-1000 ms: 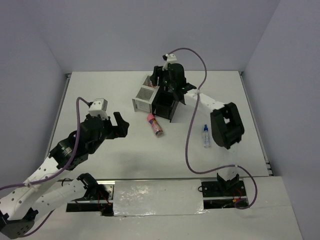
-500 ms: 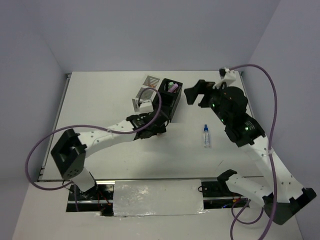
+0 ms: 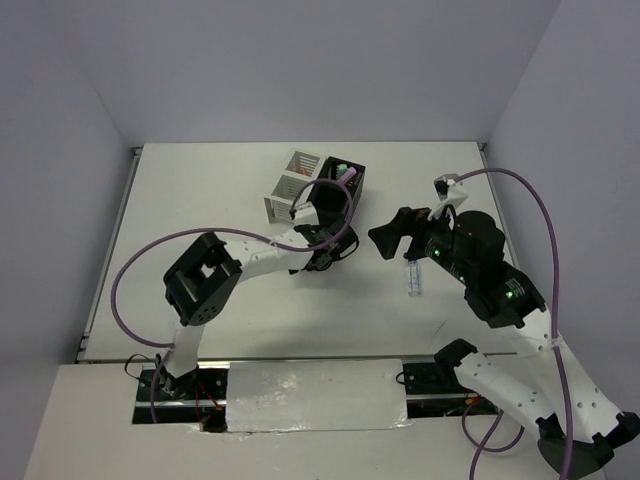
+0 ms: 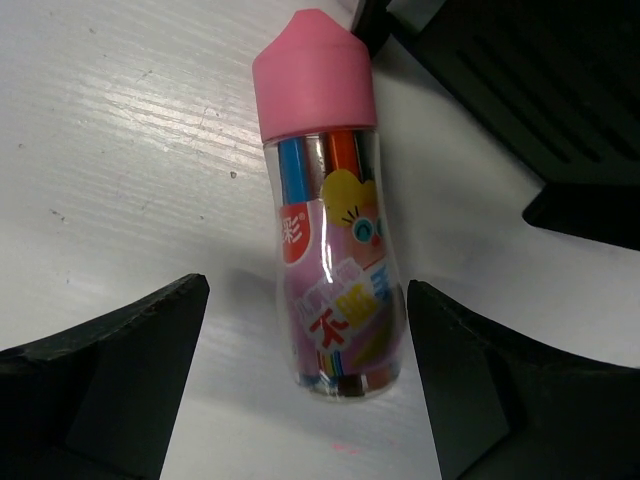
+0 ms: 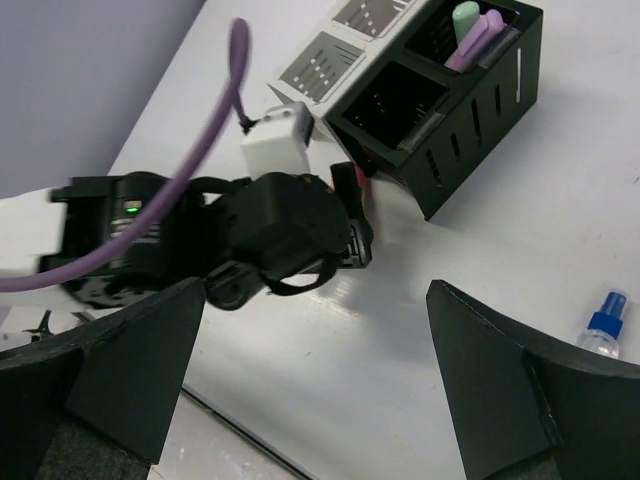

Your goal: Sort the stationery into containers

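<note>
Bench (image 3: 200, 190): we note both arms swapped roles within last second. Left arm (image 3: 265, 258) now stretched out to black box (image 5: 470, 130); left jaws low, apart, straddling pink tube (image 4: 335, 250), which lies flat on bench just beside box, not yet clamped. Right arm (image 3: 480, 265) withdrawn from box, right jaws wide, empty, near blue-capped bottle (image 3: 414, 275). Purple and green pens (image 5: 472, 35) already inside box. We judge tube next.
</note>
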Available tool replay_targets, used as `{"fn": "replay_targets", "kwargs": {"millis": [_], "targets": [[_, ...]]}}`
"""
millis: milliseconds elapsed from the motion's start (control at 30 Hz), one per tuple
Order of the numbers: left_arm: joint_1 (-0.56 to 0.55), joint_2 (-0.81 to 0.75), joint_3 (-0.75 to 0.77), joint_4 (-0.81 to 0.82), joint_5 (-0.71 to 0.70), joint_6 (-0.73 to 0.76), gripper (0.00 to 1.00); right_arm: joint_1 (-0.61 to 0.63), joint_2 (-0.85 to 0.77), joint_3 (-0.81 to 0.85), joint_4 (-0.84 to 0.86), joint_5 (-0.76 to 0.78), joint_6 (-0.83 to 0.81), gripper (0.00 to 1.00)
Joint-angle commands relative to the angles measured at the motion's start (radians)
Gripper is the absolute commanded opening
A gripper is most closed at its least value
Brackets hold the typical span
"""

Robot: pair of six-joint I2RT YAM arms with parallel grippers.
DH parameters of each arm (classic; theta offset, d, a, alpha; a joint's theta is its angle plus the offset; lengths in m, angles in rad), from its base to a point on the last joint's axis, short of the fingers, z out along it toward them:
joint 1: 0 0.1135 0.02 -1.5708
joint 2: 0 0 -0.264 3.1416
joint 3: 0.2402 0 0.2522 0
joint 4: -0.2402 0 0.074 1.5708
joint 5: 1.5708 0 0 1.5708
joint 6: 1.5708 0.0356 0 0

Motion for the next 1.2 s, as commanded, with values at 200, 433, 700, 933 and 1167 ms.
{"fn": "replay_targets", "kwargs": {"millis": [200,433,700,933,1167], "targets": [[0.038,0.029,-0.124,0.143,0.013,0.000,0.80,0.016,-0.019,0.018,0.020,-0.040,0.002,1.00],[0.008,-0.135,-0.341,0.255,0.036,0.005,0.00,0.024,-0.019,0.005,0.063,-0.069,0.027,1.00],[-0.308,-0.778,-0.792,0.517,-0.159,0.200,0.00,0.057,0.097,-0.100,0.341,-0.225,0.180,1.00],[-0.360,-1.466,-1.285,1.071,0.091,0.667,0.00,0.421,0.410,0.090,0.298,0.074,0.268,1.00],[-0.360,-1.859,-1.267,0.863,0.140,0.807,0.00,0.597,0.586,0.244,0.247,0.221,0.329,1.00]]}}
